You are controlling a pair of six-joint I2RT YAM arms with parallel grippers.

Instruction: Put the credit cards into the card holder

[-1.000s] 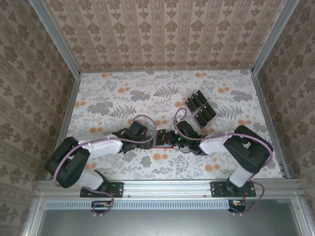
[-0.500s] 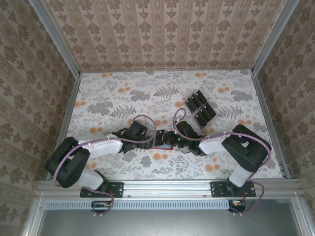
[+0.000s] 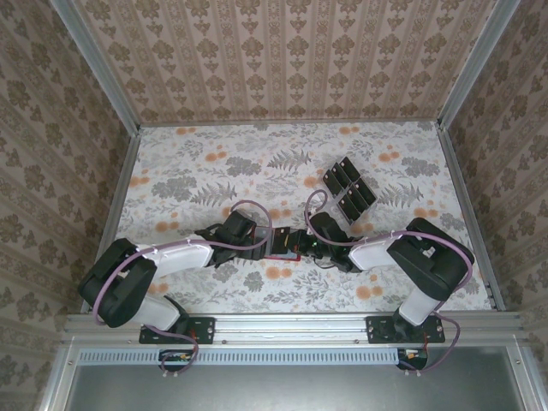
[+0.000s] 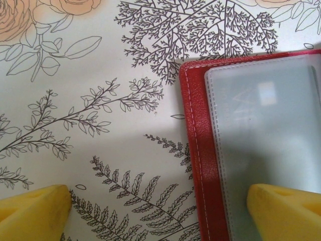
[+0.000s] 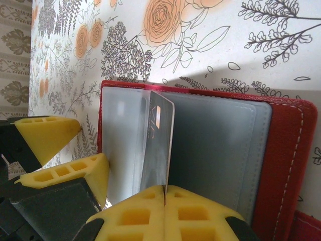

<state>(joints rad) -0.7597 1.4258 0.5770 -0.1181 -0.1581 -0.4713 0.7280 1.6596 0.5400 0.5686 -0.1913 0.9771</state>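
Observation:
The red card holder (image 5: 286, 165) lies open on the flowered cloth, its grey-blue inner faces up; it shows as a small red patch (image 3: 281, 252) between the two grippers. My right gripper (image 5: 164, 193) is shut on one black credit card (image 5: 158, 145), held on edge over the holder's middle fold. My left gripper (image 4: 158, 211) stands wide open, straddling the holder's left edge (image 4: 200, 150): one yellow fingertip (image 4: 283, 211) is over the inner face, the other over the cloth. Several more credit cards (image 3: 349, 187) lie in two rows at the back right.
The two wrists (image 3: 257, 235) (image 3: 321, 233) meet close together at the middle of the table. Patterned walls with metal rails (image 3: 120, 197) close in the table on the left, right and back. The arm bases (image 3: 180, 330) stand at the near edge.
The right gripper with its card has shifted only slightly over the holder. The left arm has stayed where it was.

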